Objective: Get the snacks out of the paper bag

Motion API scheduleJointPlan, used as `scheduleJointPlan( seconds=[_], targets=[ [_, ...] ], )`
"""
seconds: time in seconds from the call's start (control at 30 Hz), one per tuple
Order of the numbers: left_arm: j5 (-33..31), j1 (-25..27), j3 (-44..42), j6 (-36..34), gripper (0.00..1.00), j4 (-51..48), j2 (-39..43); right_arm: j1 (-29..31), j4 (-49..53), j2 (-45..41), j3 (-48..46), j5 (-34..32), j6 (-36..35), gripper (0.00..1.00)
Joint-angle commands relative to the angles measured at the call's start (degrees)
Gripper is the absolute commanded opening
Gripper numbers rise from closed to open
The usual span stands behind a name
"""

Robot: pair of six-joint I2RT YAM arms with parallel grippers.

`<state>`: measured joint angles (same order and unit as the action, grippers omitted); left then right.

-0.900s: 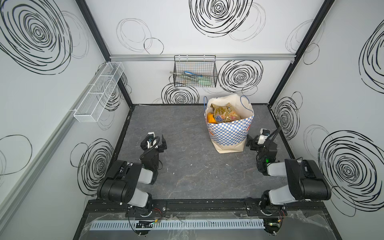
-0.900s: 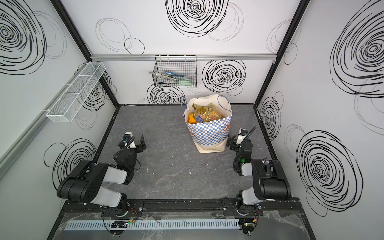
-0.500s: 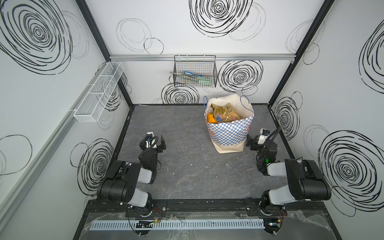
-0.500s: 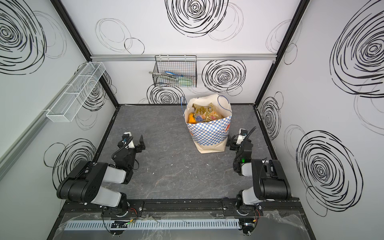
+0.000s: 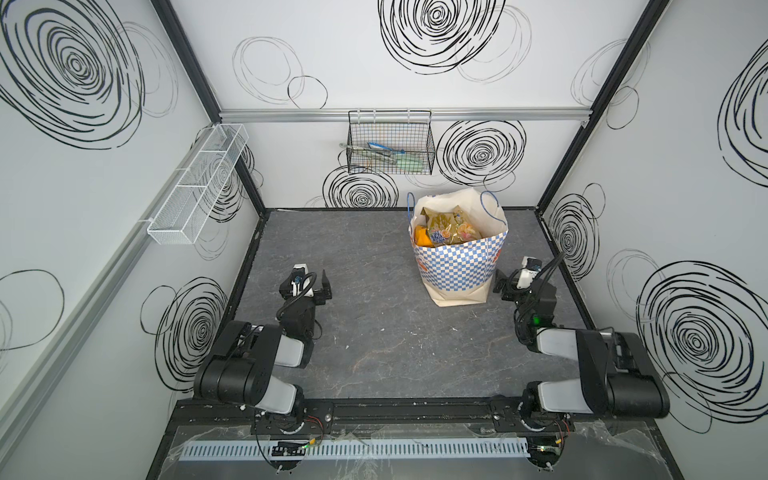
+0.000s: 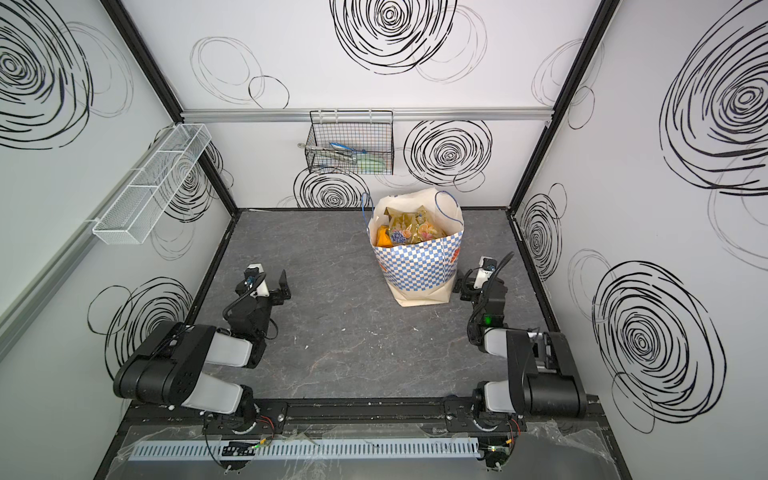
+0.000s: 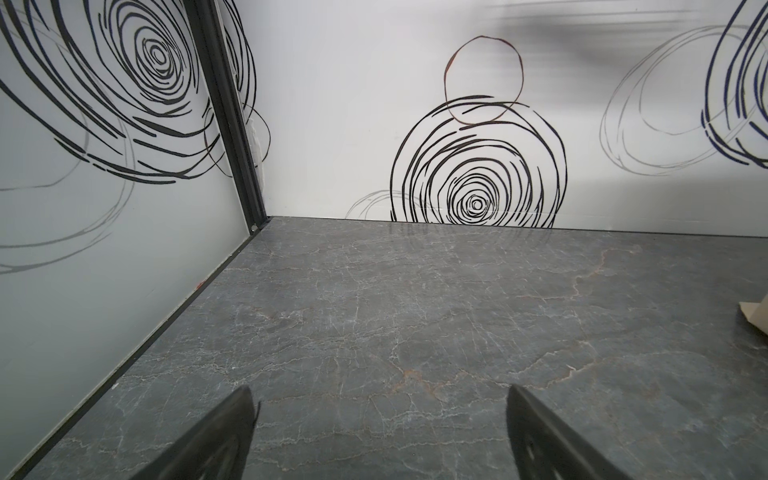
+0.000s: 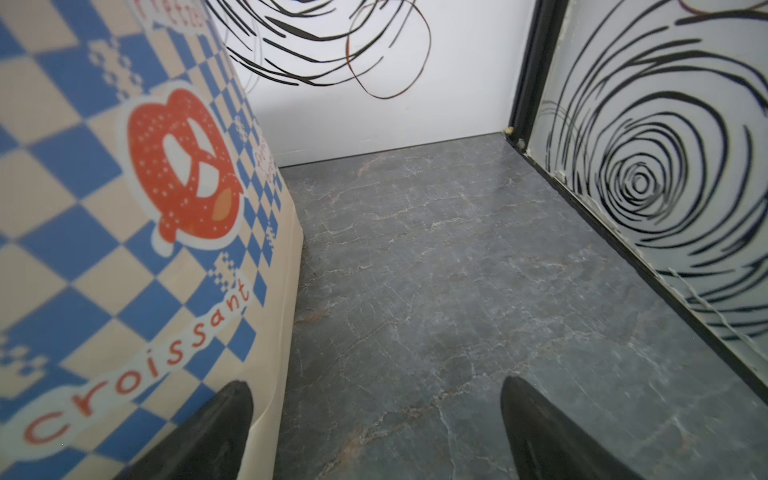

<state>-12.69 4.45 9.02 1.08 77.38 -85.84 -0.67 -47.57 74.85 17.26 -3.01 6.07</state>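
The paper bag [image 5: 457, 266] [image 6: 415, 266] stands upright at the back right of the grey floor, its mouth open upward. The snacks [image 5: 451, 228] [image 6: 409, 228] fill its top: a large gold packet with fruit pictures and an orange packet [image 5: 423, 237] beside it. My right gripper [image 5: 512, 281] [image 8: 376, 395] is low and open, right next to the bag's checkered side [image 8: 124, 208], with nothing between its fingers. My left gripper [image 5: 311, 283] [image 7: 378, 399] is open over bare floor, well left of the bag, whose bottom corner [image 7: 756, 318] just shows in the left wrist view.
A black wire basket [image 5: 390, 143] with utensils hangs on the back wall above the bag. A white mesh shelf [image 5: 199, 183] runs along the left wall. The right wall [image 8: 665, 187] stands close beside my right gripper.
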Motion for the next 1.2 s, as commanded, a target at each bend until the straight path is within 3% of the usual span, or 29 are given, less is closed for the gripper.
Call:
scheduleJointPlan(
  seconds=[0.0,0.07,0.2,0.3,0.37,0.43,0.53,0.7,0.77,0.87,1.03,1.17],
  targets=[
    [-0.5,0.4,-1.5,0.1,0.96,6.3,1.7,-0.2,17.4,-11.0,6.7,-7.2,9.1,0.97],
    [-1.4,1.8,-2.9,-1.3,0.96,5.7,5.5,-1.2,24.6,-17.5,9.0,-5.6,15.5,0.97],
    [-12.6,9.4,-1.7,-5.7,0.96,-5.6,18.2,-2.7,34.3,-27.6,13.5,2.6,20.4,0.97],
    [-18.4,13.9,2.8,-1.6,0.96,-19.6,27.4,-2.8,42.5,-30.0,20.8,7.8,20.7,0.97],
    [-18.0,15.2,7.7,4.1,0.96,-30.0,32.3,-2.6,46.9,-29.4,26.7,12.5,20.1,0.97],
    [-15.0,15.8,13.9,10.4,0.96,-40.0,35.6,-1.7,51.3,-27.6,33.1,17.1,18.7,0.97],
    [-5.6,16.9,24.4,18.7,0.96,-53.9,37.9,1.7,56.5,-23.8,42.9,22.9,16.4,0.98],
    [13.5,19.3,40.0,26.3,0.96,-67.8,35.8,15.0,69.1,-13.5,62.0,21.2,8.9,0.98],
    [22.0,20.5,46.3,25.5,0.96,-71.8,33.6,21.0,73.3,-8.2,69.3,19.6,6.2,1.00],
    [29.3,23.1,55.4,20.5,0.96,-78.8,29.3,27.0,78.1,0.1,78.5,17.0,3.8,0.97],
    [32.7,26.6,61.6,10.8,0.96,-83.1,24.6,32.2,84.5,12.9,90.7,12.5,1.6,0.93],
    [34.3,24.3,62.0,7.6,0.96,-81.8,22.8,32.0,88.6,21.5,98.0,7.5,-0.2,0.89]
  ],
)
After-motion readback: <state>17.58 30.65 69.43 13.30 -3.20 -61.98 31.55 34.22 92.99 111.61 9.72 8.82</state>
